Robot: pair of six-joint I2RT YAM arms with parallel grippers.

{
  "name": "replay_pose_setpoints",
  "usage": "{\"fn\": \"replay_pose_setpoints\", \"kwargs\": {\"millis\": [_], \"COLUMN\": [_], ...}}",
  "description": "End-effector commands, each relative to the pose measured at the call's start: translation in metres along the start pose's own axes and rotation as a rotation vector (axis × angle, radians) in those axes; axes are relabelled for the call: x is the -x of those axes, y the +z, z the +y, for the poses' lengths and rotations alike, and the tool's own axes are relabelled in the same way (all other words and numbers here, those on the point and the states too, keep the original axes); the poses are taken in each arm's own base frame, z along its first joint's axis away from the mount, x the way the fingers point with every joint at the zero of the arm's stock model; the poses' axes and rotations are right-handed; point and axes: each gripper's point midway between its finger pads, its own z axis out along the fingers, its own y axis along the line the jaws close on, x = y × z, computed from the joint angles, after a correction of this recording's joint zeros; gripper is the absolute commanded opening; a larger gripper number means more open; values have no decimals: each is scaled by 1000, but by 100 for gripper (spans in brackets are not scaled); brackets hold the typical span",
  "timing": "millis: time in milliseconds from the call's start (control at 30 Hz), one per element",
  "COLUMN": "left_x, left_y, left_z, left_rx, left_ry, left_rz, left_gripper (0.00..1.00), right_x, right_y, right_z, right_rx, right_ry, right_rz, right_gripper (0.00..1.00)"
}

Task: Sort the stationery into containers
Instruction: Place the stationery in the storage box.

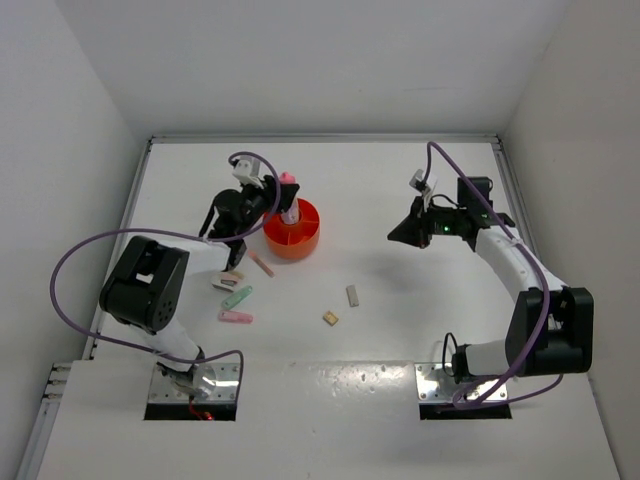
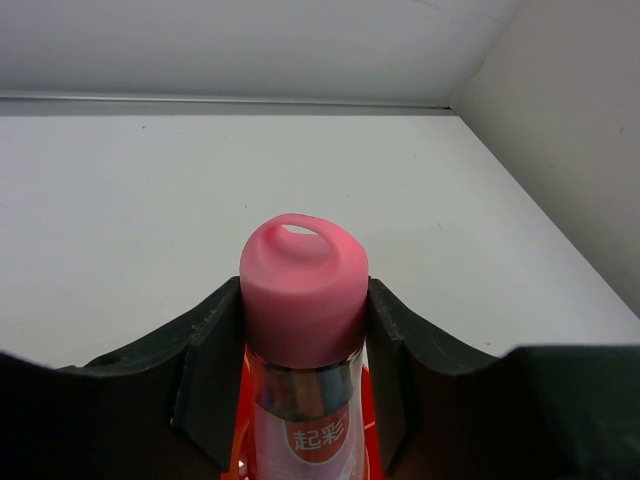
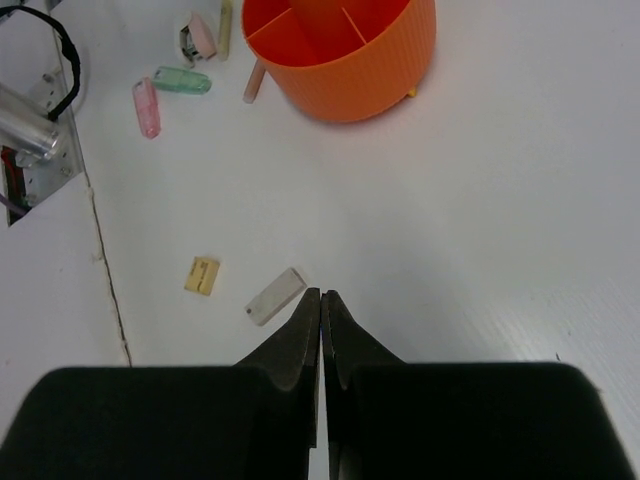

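Note:
The orange tub [image 1: 292,232] stands left of the table's middle; it also shows in the right wrist view [image 3: 340,50]. My left gripper [image 1: 268,195] is shut on the pink-magenta capsule [image 1: 288,192], holding it upright over the tub's centre. In the left wrist view the capsule's pink cap [image 2: 305,290] sits between my fingers [image 2: 212,350], with orange showing below. My right gripper [image 1: 405,232] is shut and empty, right of the tub. Loose on the table lie a pink stick [image 1: 261,263], a mint stick [image 1: 238,297], another pink stick [image 1: 236,317], a beige block [image 1: 330,318] and a whitish block [image 1: 352,295].
A small white and tan piece [image 1: 228,280] lies by the left arm. In the right wrist view the beige block [image 3: 202,276] and whitish block [image 3: 275,296] lie just left of my shut fingertips [image 3: 310,310]. White walls enclose the table on three sides.

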Motion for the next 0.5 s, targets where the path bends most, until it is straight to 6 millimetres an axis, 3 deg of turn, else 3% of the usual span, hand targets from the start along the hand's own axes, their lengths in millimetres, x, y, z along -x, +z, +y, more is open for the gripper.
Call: {"fn": "replay_pose_setpoints", "kwargs": {"millis": [0,100,467], "left_x": [12,13,24], "left_y": [5,1,-17], "left_z": [-12,-11,-18], "left_rx": [-32,-15,9], "left_ry": [34,31,40], "left_rz": [-33,-24,-30], "left_gripper": [26,38,47], "right_x": [17,17,17], "right_y": [-3,-3,-3], "right_z": [4,4,6], "right_rx": [28,28,37], "right_ry": [-102,-102,-93], "right_rz": [-57,-57,-60], "right_gripper": [0,0,0]}}
